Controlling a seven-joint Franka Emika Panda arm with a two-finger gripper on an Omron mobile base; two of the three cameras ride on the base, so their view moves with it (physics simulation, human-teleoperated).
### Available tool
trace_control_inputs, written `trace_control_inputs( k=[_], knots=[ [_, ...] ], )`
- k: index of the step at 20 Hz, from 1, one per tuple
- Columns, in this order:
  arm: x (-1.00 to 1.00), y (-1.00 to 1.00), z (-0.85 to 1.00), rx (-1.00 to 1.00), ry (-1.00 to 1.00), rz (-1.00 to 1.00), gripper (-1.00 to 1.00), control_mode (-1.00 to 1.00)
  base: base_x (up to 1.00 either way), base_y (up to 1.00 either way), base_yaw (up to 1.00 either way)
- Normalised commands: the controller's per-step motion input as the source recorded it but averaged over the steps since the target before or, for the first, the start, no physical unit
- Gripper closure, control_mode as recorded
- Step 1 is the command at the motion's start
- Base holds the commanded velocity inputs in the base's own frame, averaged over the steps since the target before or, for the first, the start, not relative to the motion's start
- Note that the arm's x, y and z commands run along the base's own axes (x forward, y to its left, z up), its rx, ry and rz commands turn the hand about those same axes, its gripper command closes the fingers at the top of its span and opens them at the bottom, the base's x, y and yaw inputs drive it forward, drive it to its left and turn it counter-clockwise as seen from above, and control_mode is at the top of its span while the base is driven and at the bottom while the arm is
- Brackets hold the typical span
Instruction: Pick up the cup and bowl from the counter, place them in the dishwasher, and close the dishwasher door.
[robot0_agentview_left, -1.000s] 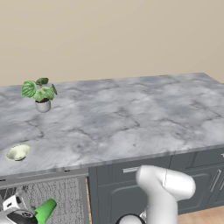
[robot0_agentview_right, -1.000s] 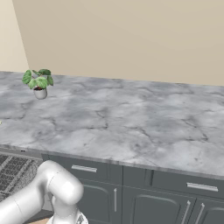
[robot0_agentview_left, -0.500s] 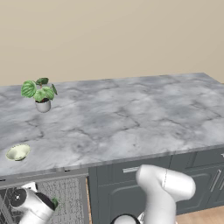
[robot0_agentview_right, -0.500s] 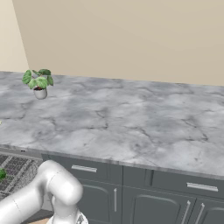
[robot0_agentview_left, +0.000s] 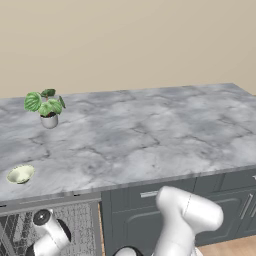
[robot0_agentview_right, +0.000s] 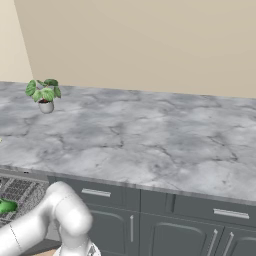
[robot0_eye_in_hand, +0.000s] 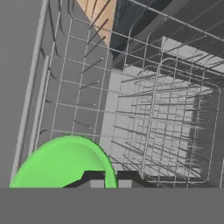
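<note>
Holding the small bright green cup (robot0_eye_in_hand: 63, 162) low over the grey wire dishwasher rack (robot0_eye_in_hand: 144, 109), the gripper (robot0_eye_in_hand: 105, 177) looks clamped on its rim; releasing here risks it tipping between tines.

cup (robot0_eye_in_hand: 61, 164): lower part cut off | jaws: state hidden | bowl (robot0_agentview_left: 20, 174): blurred

Flat even render light, soft shadows, no glare.
</note>
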Motion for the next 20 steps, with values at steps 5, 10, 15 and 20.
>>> trace_control_inputs(
  k=[5,10,15,20],
  knots=[
    [0.37,0.22,-0.64,0.01,0.11,0.0,1.0,-1.0,0.0,0.0,0.0],
    [0.34,0.34,-0.73,0.0,0.12,0.0,1.0,-1.0,0.0,0.0,0.0],
    [0.23,0.43,-0.63,0.0,0.08,0.0,-1.0,-1.0,0.0,0.0,0.0],
    [0.0,0.44,-0.26,0.0,0.02,0.0,-1.0,-1.0,0.0,0.0,0.0]
  ],
)
